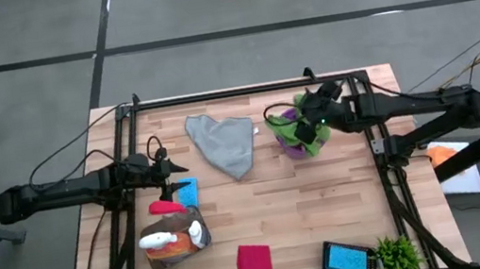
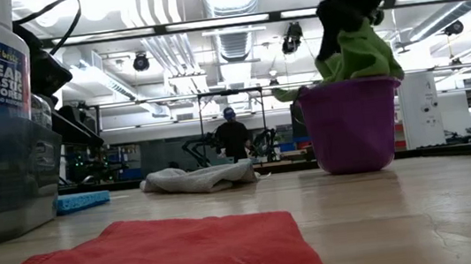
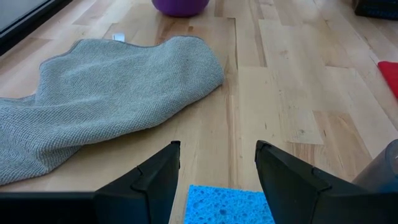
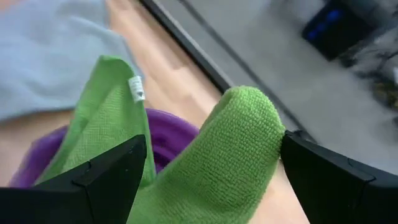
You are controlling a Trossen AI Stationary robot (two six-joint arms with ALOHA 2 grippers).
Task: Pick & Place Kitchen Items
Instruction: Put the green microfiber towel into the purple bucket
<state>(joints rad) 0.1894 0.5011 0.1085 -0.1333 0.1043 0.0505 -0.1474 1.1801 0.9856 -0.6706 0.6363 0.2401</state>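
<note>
Green cloth: the green cloth [image 1: 300, 130] sits bunched in the purple bowl [image 1: 292, 149], upper right of centre in the high view; in the low view the cloth [image 2: 356, 54] spills above the bowl's rim [image 2: 352, 127].
Right end effector: the right end effector [image 1: 297, 114] is over the bowl; in the right wrist view its two fingers [image 4: 112, 174] stand spread on either side of a fold of the green cloth [image 4: 239, 134], and whether they pinch it cannot be told.
Grey cloth: the grey cloth [image 1: 224, 142] lies flat at upper centre of the high view, just left of the bowl and apart from it.
Blue sponge: a blue sponge [image 1: 187, 191] lies left of centre, below the grey cloth; in the left wrist view it [image 3: 227, 204] shows between the fingers at the bottom edge.
Left end effector: the left end effector [image 1: 177, 169] is just above the sponge, fingers [image 3: 149, 180] spread, gripping nothing.
Spray bottles: an orange bottle [image 1: 167, 246] and a white one [image 1: 182, 225] stand together in a dark bin at lower left.
Red cloth: the red cloth [image 1: 254, 262] lies at bottom centre.
Second sponge: another blue sponge [image 1: 344, 259] rests in a black tray [image 1: 369, 268] at lower right, beside a small plant [image 1: 398, 255].
Worktop: the wooden worktop [image 1: 278, 200] carries it all.
</note>
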